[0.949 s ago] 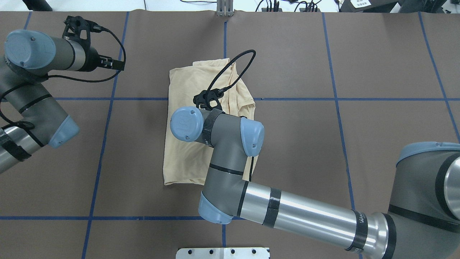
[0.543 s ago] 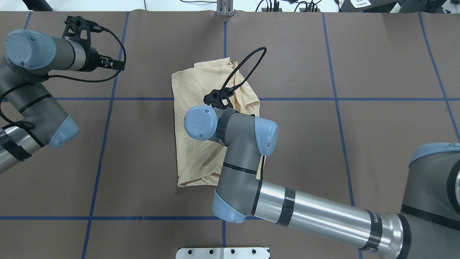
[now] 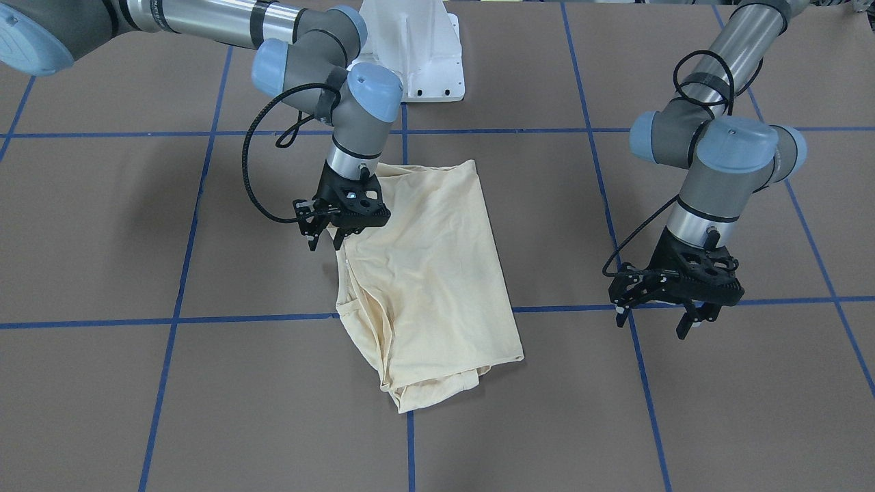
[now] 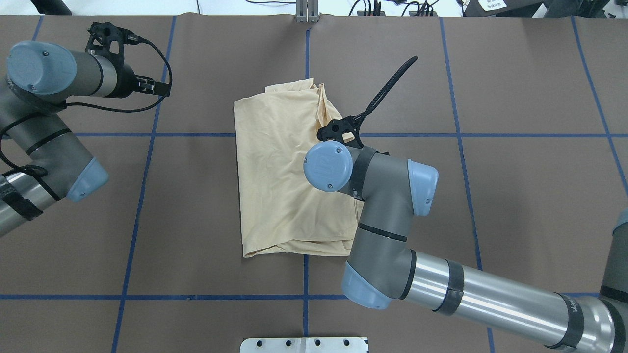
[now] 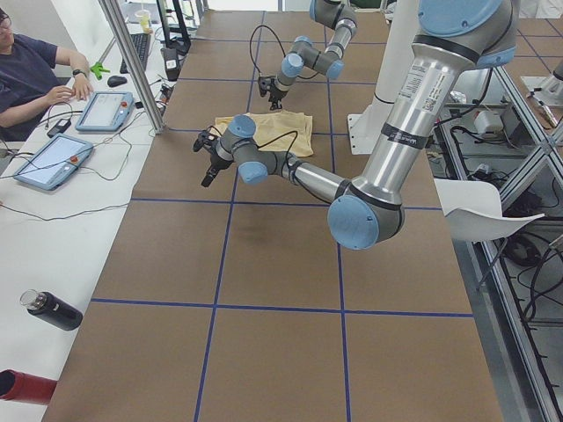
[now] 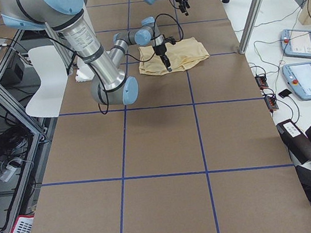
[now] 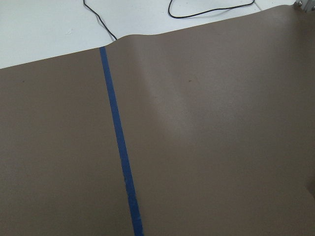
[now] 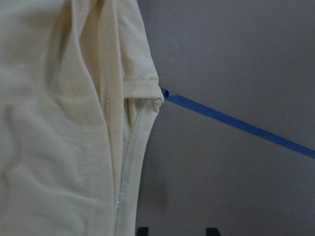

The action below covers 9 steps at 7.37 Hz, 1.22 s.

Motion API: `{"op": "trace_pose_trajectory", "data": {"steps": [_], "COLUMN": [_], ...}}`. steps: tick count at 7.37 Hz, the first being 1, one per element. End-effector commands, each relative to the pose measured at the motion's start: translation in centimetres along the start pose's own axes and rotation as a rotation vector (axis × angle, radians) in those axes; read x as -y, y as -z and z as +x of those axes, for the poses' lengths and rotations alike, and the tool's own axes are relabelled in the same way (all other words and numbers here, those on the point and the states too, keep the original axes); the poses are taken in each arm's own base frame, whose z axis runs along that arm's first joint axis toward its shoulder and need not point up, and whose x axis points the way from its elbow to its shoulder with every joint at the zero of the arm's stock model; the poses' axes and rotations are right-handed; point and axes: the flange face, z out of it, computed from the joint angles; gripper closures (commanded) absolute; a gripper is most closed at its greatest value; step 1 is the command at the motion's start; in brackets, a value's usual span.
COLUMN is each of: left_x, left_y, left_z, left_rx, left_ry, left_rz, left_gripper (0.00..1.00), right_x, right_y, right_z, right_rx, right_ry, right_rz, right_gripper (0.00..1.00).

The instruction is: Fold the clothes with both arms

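Cream-yellow cloth, the shirt point(image 3: 431, 273), was laid folded in a long oblong near the middle of the brown-covered counter point(image 3: 137, 225). Its long axis was set from the robot's side toward the operators' side, tilted a little off the blue tape lines point(image 3: 239, 319), one of which was crossed and covered by it. The end pointed toward the operators was rumpled, with several layers shown at its edge. The end toward the robot was flatter and squarer.

The right hand point(image 3: 326, 242) was held low at the shirt's long edge on the robot's right. Its fingers were partly closed, and in the right wrist view only bare counter was seen between the two tips, with nothing pinched. In that view a stitched seam and a hemmed corner point(image 8: 142, 88) of the cloth were seen just ahead, and a tape line was seen emerging from under that corner. Whether a fingertip was touching the cloth could not be told.

The left hand point(image 3: 651, 320) was held above bare counter on the robot's left, well apart from the shirt, with its fingers spread wide and nothing between them.
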Motion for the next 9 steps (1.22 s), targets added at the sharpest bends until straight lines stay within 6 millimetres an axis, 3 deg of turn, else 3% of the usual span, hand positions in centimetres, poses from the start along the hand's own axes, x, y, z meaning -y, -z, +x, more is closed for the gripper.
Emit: {"op": "trace_pose_trajectory", "data": {"steps": [1,2,3,4,6,7,9], "left_x": [0.0,0.1,0.4,0.5,-2.5,-3.5,-7.7], "left_y": [0.0,0.3,0.8,2.0,5.5,8.0,12.4], "left_z": [0.1,0.3,0.8,2.3,6.6,10.1,18.0], "left_rx": [-0.002,-0.007,-0.020,-0.072,-0.146,-0.151,-0.156], "left_ry": [0.000,0.000,0.025,0.063,0.162,0.218,0.344], "left_rz": [0.000,0.003,0.009,-0.009,-0.036,-0.085,-0.190], "left_gripper": [0.00,0.00,0.00,0.00,0.00,0.00,0.00], "right_x": [0.7,1.8,1.9,0.6,-3.0,-4.4,-7.3], "right_y": [0.9,3.5,6.4,8.2,11.9,12.1,8.8], "right_z": [2.2,1.6,2.2,3.8,7.7,9.1,11.2], "right_rx": [0.018,0.087,0.182,0.244,0.332,0.376,0.478], "right_ry": [-0.011,-0.041,-0.072,-0.128,-0.178,-0.240,-0.283], "right_rz": [0.020,0.028,0.059,0.084,0.119,0.126,0.144], "right_gripper": [0.50,0.45,0.20,0.00,0.00,0.00,0.00]}}
